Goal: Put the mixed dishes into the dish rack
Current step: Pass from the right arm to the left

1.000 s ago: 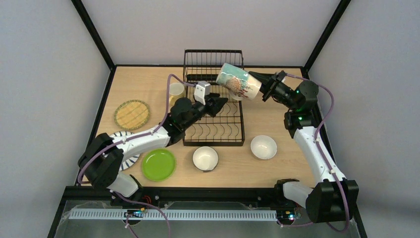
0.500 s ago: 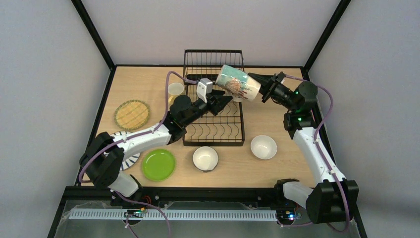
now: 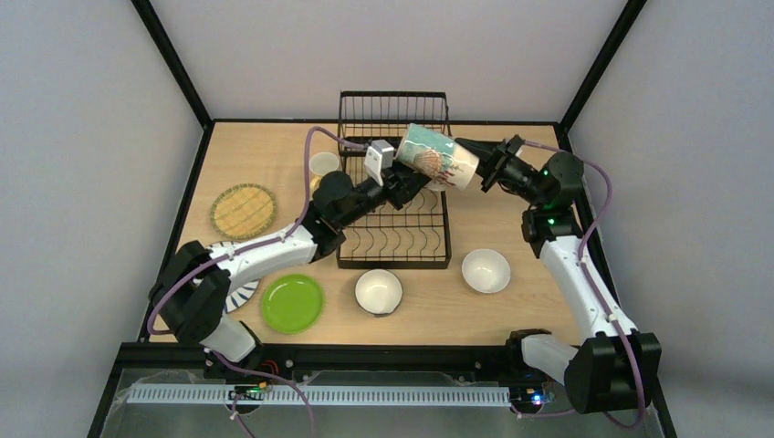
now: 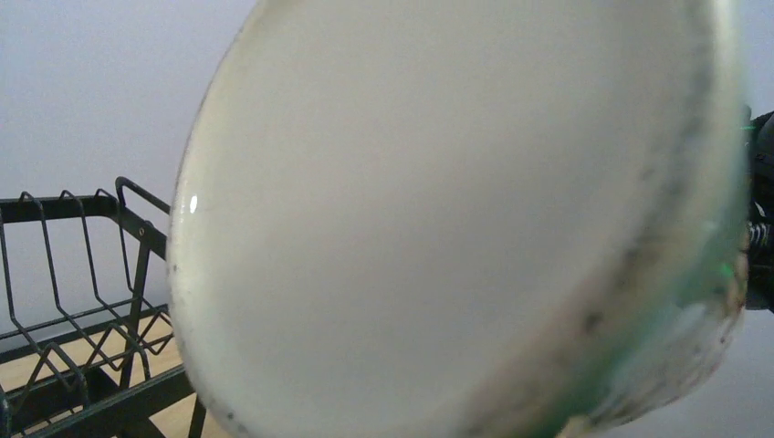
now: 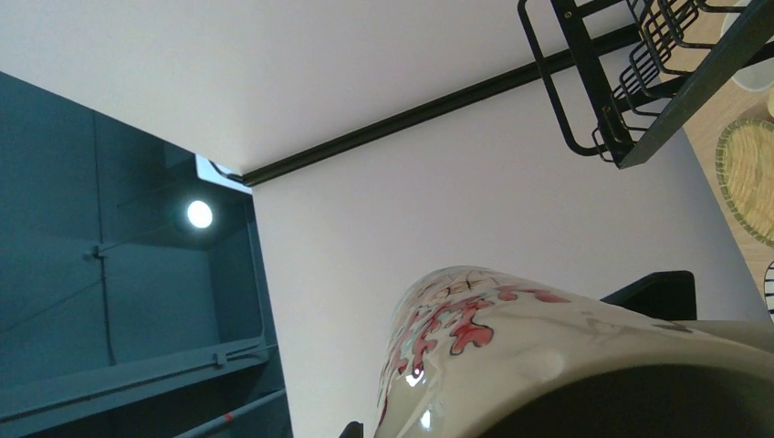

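My right gripper (image 3: 476, 167) is shut on a tall white cup with a teal and red pattern (image 3: 438, 155), held on its side in the air over the black wire dish rack (image 3: 394, 235). The cup's wall fills the bottom of the right wrist view (image 5: 548, 356). My left gripper (image 3: 408, 185) reaches over the rack, open, right at the cup's free end. That pale end (image 4: 456, 210) fills the left wrist view and hides my fingers. The pale yellow mug (image 3: 324, 164) stands left of the rack.
The tan woven plate (image 3: 243, 210), a striped plate (image 3: 239, 294) partly under my left arm, and the lime green plate (image 3: 292, 302) lie on the left. Two white-inside bowls (image 3: 378, 291) (image 3: 486, 270) sit near the front. The rack's upright basket (image 3: 394, 114) is at the back.
My left gripper has moved up and to the right, close to the cup's end. The right gripper has shifted the cup slightly left and down.
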{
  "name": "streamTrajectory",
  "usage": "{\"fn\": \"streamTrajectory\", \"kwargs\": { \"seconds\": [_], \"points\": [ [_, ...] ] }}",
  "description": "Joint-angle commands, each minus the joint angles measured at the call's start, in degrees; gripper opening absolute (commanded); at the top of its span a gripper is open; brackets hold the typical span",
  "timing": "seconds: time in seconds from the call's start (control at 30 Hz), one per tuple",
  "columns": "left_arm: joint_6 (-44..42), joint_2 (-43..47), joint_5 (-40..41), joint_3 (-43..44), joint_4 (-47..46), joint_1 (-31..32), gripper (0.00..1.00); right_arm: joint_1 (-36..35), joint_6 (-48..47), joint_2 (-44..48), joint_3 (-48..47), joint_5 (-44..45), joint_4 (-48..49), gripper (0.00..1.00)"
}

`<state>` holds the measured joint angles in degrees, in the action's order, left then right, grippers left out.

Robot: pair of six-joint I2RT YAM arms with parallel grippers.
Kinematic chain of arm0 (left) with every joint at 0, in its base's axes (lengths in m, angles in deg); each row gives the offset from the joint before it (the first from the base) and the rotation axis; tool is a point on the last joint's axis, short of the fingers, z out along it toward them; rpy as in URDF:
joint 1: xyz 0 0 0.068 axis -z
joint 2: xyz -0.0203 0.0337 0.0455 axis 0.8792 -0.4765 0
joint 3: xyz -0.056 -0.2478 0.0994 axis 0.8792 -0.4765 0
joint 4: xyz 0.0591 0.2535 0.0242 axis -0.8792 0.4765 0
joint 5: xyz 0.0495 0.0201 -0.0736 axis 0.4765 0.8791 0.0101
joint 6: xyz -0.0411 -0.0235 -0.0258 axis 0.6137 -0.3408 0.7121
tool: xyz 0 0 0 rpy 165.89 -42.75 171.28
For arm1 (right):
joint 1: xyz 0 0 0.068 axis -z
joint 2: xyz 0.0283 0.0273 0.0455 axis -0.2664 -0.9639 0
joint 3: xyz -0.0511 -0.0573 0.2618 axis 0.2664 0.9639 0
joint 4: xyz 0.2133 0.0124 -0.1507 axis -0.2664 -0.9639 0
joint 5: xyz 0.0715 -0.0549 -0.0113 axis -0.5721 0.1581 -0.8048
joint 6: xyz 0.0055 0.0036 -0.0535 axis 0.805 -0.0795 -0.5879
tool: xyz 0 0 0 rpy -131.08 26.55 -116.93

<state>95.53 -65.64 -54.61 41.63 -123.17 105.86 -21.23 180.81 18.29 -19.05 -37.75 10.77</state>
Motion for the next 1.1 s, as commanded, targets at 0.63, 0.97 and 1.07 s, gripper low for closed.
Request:
{"fn": "streamTrajectory", "kwargs": {
  "seconds": [0.63, 0.97, 1.07],
  "points": [
    [1.20, -2.78, -11.92, 3.10, -10.41, -1.86, 0.99, -2.74, 8.70, 4.78, 1.27, -0.90, 2.02, 0.00],
    [2.18, -2.68, -21.97, 7.94, -6.70, -1.86, 0.99, -2.74, 7.85, 5.84, 3.00, -0.99, 0.49, 0.00],
    [2.55, -2.48, -22.33, 8.23, -6.39, -1.86, 0.99, -2.74, 7.45, 6.31, 3.45, -1.13, 0.17, 0.00]
  ]
}}
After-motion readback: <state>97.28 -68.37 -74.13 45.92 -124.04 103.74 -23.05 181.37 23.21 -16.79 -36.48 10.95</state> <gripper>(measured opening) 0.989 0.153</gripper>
